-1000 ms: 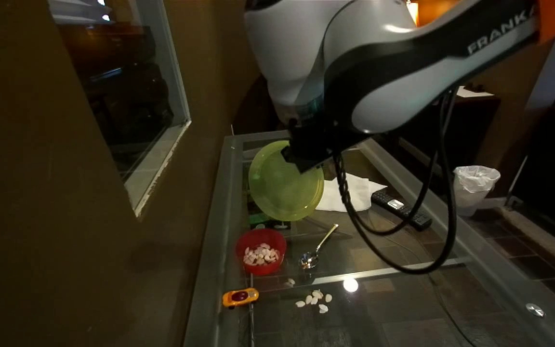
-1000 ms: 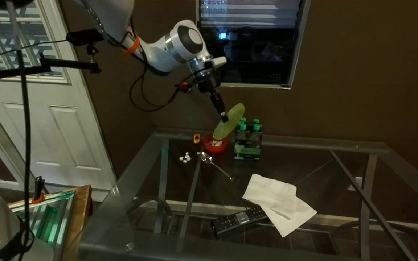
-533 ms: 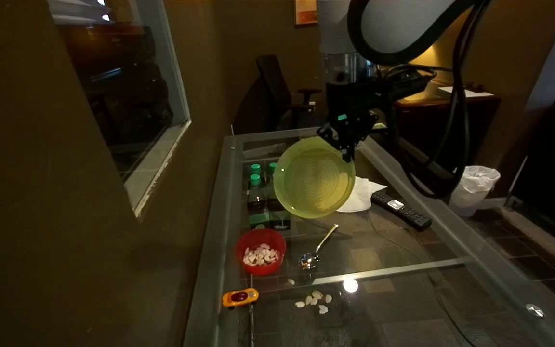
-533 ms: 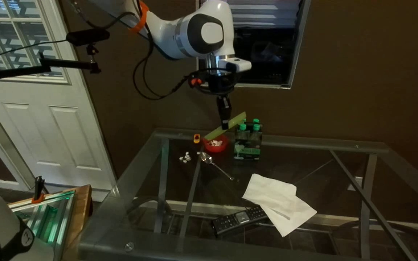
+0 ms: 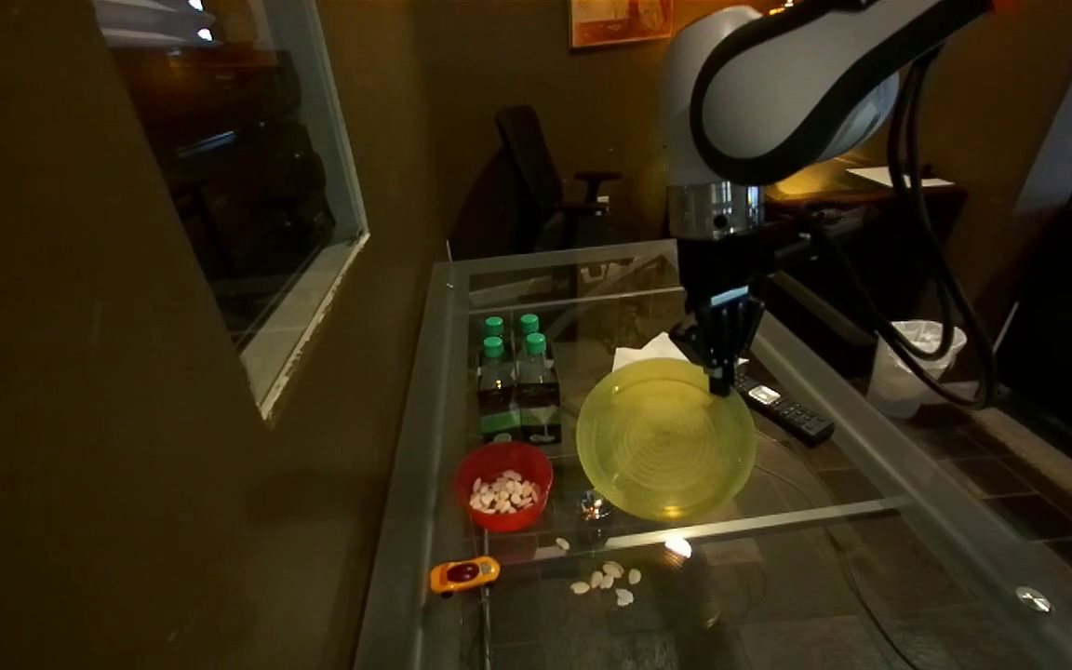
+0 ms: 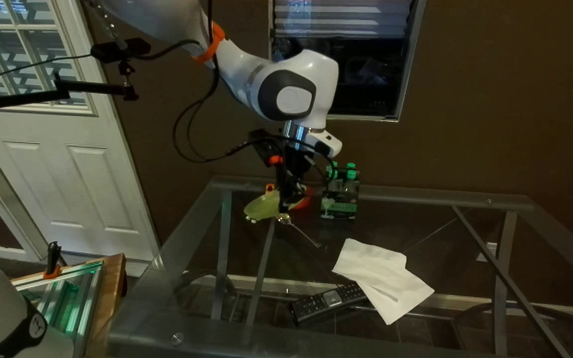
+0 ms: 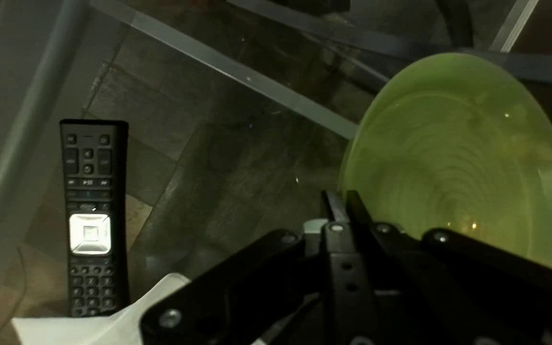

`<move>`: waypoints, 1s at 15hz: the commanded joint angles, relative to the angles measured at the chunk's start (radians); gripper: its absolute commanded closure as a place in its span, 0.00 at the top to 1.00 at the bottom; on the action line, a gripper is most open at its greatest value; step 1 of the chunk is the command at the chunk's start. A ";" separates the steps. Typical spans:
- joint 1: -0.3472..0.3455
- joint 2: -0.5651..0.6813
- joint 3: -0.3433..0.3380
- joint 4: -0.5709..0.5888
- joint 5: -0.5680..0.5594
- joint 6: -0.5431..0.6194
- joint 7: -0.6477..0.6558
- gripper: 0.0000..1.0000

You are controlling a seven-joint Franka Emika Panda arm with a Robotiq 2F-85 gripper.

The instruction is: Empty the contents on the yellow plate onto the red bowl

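Note:
The yellow plate [image 5: 666,447] is held tilted above the glass table, beside the red bowl. It also shows in the wrist view [image 7: 448,158], and no pieces show on it. My gripper [image 5: 720,383] is shut on the plate's rim; in the wrist view the fingertips [image 7: 340,201] close around its edge. The red bowl [image 5: 499,454] stands upright by the wall and holds many of the contents [image 5: 503,493], whitish pieces. Several loose pieces [image 5: 609,575] lie on the glass. In an exterior view, the arm and plate [image 6: 264,205] partly hide the bowl [image 6: 305,200].
A pack of green-capped bottles [image 5: 517,395] stands behind the bowl. An orange toy car [image 5: 464,574] lies in front of it. A metal spoon [image 6: 306,236] lies on the glass, partly under the plate. A remote [image 6: 329,301] and white napkins [image 6: 383,278] lie farther off.
The plate has moved away from above the bowl, lower and towards the loose pieces, and its tilt has changed. My gripper stays shut on its rim. The bowl and its pieces look unchanged.

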 commanded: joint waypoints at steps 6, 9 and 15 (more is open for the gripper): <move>-0.039 0.163 0.002 -0.025 0.068 -0.072 -0.374 0.01; -0.039 0.212 -0.004 -0.015 0.046 -0.055 -0.399 0.01; 0.040 0.158 -0.052 -0.012 -0.137 0.040 -0.259 0.50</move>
